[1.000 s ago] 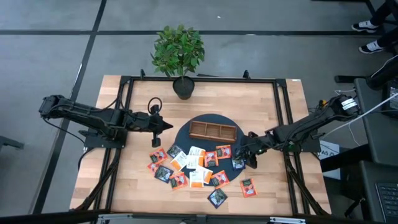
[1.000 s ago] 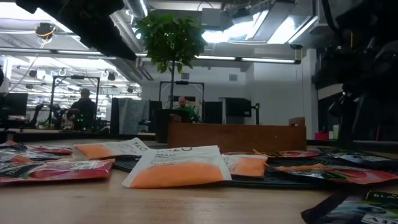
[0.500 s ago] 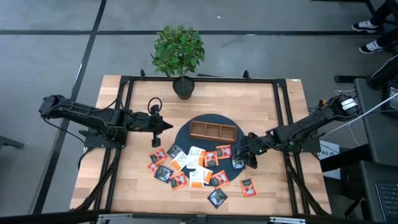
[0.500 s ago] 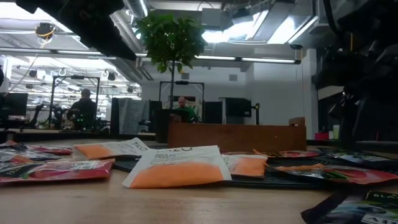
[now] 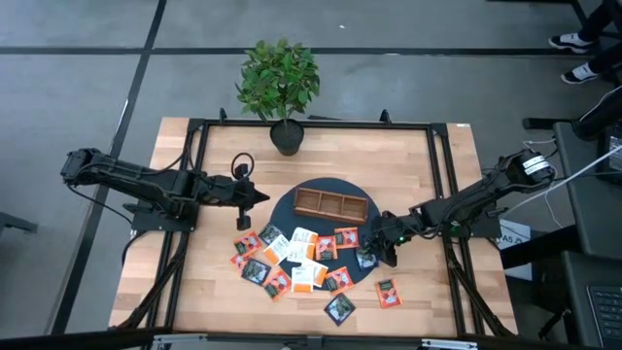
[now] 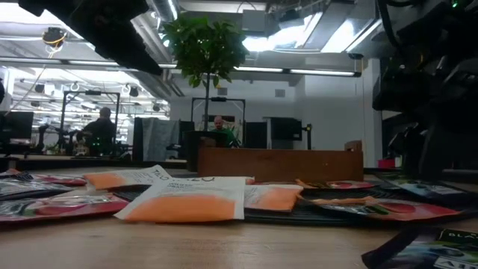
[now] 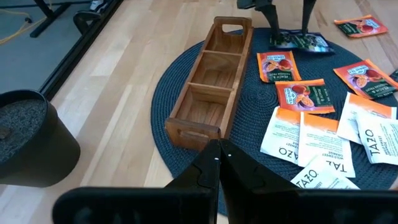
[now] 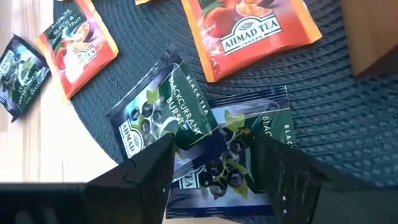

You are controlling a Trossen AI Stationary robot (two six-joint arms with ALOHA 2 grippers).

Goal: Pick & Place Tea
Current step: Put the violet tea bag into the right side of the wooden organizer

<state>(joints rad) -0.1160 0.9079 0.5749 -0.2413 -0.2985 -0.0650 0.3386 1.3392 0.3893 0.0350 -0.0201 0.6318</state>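
Observation:
Several tea sachets (image 5: 303,255), orange, white and dark green, lie loose on a round dark mat (image 5: 285,209) and on the wood around it. A long wooden tray (image 5: 331,202) with three compartments stands on the mat's far part. My right gripper (image 5: 374,253) is open, down at the mat's right edge over two overlapping dark green sachets (image 8: 165,109), one finger on each side of them. My left gripper (image 5: 260,197) is shut and hovers just left of the mat, its tips (image 7: 217,149) pointing at the tray's near end. My right gripper comes slanting down from the table's right, fingers spread. Seen from the left wrist view, its fingertips (image 7: 273,31) stand on the dark green sachet (image 7: 298,41) and the mat beside it. The sachets lie flat on the mat; nothing is pinched.
A potted plant (image 5: 280,83) stands at the table's far edge, its pot (image 7: 31,137) left of the tray. Loose sachets (image 5: 387,292) lie on bare wood toward the near edge. A black frame (image 5: 311,124) runs round the table.
My right gripper has sunk and gone a little toward the table's left, onto the dark green sachets. The sachets on the mat and the tray have slid slightly toward the left with it, as the low view shows.

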